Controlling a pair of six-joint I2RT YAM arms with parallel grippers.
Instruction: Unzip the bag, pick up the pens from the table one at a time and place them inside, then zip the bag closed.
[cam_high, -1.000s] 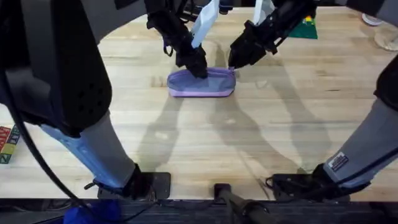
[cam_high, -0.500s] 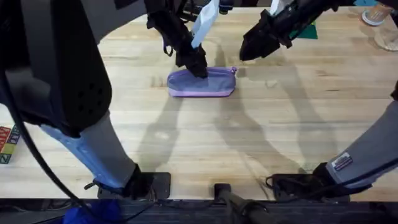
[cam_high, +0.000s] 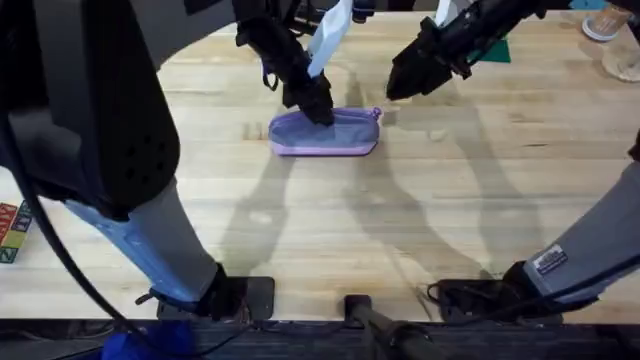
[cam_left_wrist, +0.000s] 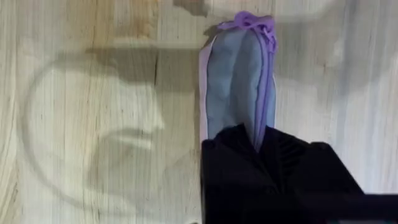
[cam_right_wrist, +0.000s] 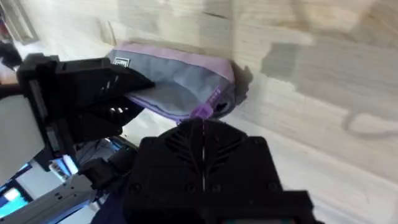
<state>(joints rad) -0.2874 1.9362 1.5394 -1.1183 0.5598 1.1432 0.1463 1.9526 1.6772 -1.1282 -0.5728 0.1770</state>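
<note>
- Pouch position first: I see the bag (cam_high: 325, 132) lying lengthwise on the surface (cam_high: 400, 230) toward the far middle, with the left pincer (cam_high: 318, 108) clamped on the fabric at its far edge and the zipper pull (cam_high: 376, 114) at the right-hand end.
- Zipper state is my main doubt. In the left wrist view the zip line (cam_left_wrist: 267, 93) looks drawn together up to the pull, so I judge the bag shut; if it is not fully shut and I treat it as done, whatever is inside could slip out.
- Right pincer (cam_high: 395, 88) hangs just above and to the right of the pull, not touching it. Its fingers look together in the right wrist view, but I cannot tell for certain, and a blind descent with shut fingers would only shove the pull aside.
- Left hold looks shallow, a pinch of cloth only. If the right arm tugs the pull, the bag may slide or twist out of that pinch and skid across the surface.
- Pens are my other worry: I cannot spot one, so I cannot confirm any went inside.
</note>
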